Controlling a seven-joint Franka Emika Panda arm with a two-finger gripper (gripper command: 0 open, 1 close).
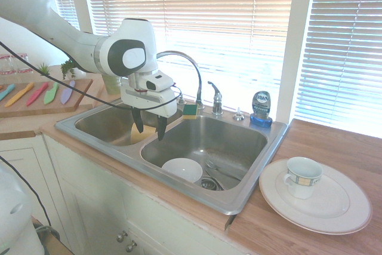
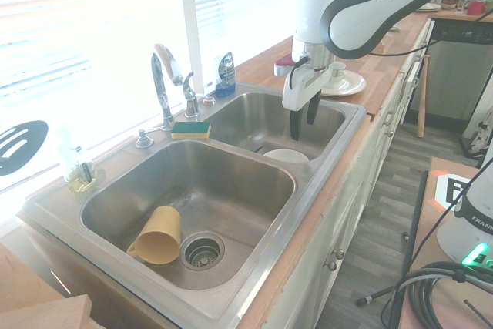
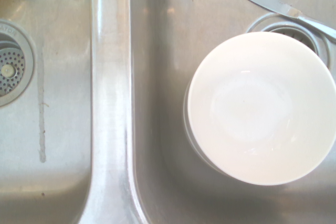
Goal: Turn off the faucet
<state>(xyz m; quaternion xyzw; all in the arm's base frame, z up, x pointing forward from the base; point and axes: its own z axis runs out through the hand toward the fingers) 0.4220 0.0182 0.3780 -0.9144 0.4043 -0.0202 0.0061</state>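
Just below me a white bowl (image 3: 261, 107) sits in the sink (image 1: 239, 198) basin, a knife (image 3: 283, 8) beside it. A yellow cup (image 2: 158, 234) lies in the neighbouring basin.

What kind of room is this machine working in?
Most likely a home kitchen. A double-basin steel sink is set into a wooden counter, with a chrome faucet by the window, a dish-soap bottle beside it, and a white bowl in one basin.
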